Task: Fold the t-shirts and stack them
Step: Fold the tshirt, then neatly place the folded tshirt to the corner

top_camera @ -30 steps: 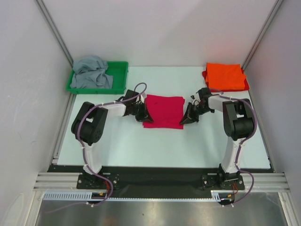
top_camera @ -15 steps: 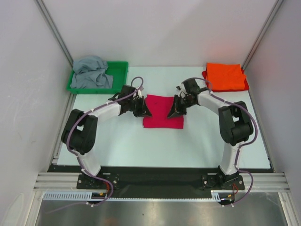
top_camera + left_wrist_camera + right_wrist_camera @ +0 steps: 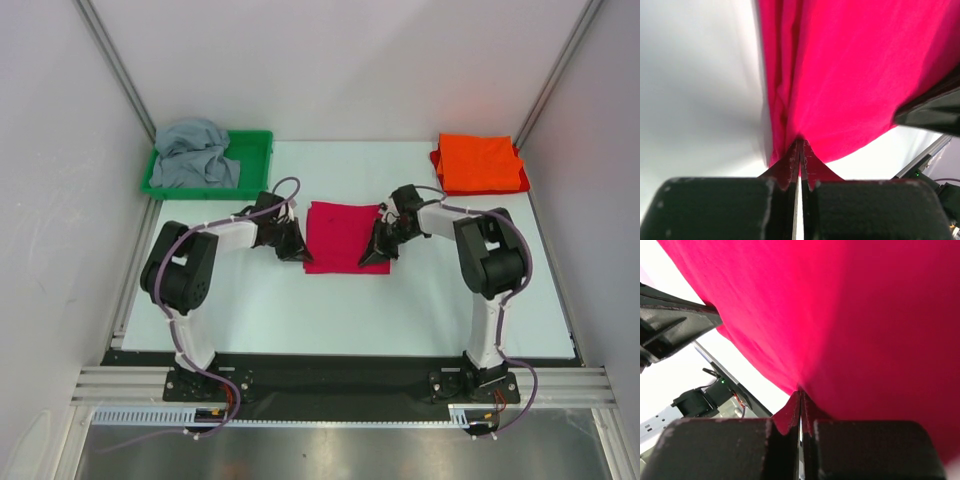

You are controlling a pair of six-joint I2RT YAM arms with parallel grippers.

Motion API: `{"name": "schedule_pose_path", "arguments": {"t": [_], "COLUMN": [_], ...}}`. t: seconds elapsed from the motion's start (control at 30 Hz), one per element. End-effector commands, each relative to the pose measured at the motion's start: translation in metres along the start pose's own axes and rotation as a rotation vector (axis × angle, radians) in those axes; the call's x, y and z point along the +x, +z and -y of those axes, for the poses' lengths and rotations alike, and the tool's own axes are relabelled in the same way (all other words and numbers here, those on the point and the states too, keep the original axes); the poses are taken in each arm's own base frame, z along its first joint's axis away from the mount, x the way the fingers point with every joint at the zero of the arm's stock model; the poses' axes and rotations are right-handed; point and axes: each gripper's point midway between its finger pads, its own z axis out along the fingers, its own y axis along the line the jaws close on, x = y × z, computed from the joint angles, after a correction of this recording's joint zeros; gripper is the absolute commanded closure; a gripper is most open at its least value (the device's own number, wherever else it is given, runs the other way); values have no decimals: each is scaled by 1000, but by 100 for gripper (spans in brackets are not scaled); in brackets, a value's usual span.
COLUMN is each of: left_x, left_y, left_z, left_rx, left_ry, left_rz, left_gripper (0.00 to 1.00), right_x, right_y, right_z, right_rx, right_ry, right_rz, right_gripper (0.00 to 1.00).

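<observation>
**Both grippers touch the crimson-pink shirt at mid-bench**

The crimson-pink t-shirt (image 3: 342, 238) lies in the middle of the white bench (image 3: 330, 300) as a folded, roughly rectangular pad. One arm reaches in from each side of it.

The left gripper (image 3: 300, 248) meets the shirt's left edge near its front corner. In the left wrist view its jaws are shut empty against the pink cloth, with no gap showing between the tips. Layered edges of the fabric run away above them, with bare bench to the left.

The right gripper (image 3: 376, 250) meets the shirt well in from the opposite edge, again toward the front. In the right wrist view its jaws are likewise shut empty against the cloth, and pink fabric fills a little over half the picture. Each wrist camera also catches the dark body of the other gripper across the shirt.


The orange t-shirt (image 3: 478, 163) sits folded flat in the far right corner of the bench, well apart from both arms. The grey t-shirt (image 3: 193, 160) is crumpled in the green tray (image 3: 258, 150) at the far left corner. It is heaped toward the tray's left end, and the right end shows bare plastic.
</observation>
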Motion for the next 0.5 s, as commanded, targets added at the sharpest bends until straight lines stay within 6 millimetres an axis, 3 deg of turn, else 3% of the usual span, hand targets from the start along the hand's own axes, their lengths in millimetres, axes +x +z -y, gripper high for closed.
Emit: {"name": "schedule_pose_path", "arguments": {"t": [0.0,0.1,0.23,0.43,0.47], "left_x": [-2,-2,-11,-25,-27], "left_y": [-17,-29,-53,-68,-66], "left_z": [-14,-6,22,59,63], "left_rx": [-51,-38,-4,35,42], "left_ry": [28,54,123,200,185], "left_rz": [44,58,107,171,176], "left_gripper": [97,97,93,87,86], "right_x": [-12,-18,-27,-46,-49], "right_y": [-43,-60,-77,-97,-99], "right_z": [-4,-3,1,21,23], "right_rx": [6,12,37,49,47], "right_ry": [-38,-45,-41,2,6], "right_rz": [115,143,176,250,258], "right_gripper": [98,98,96,77,69]}}
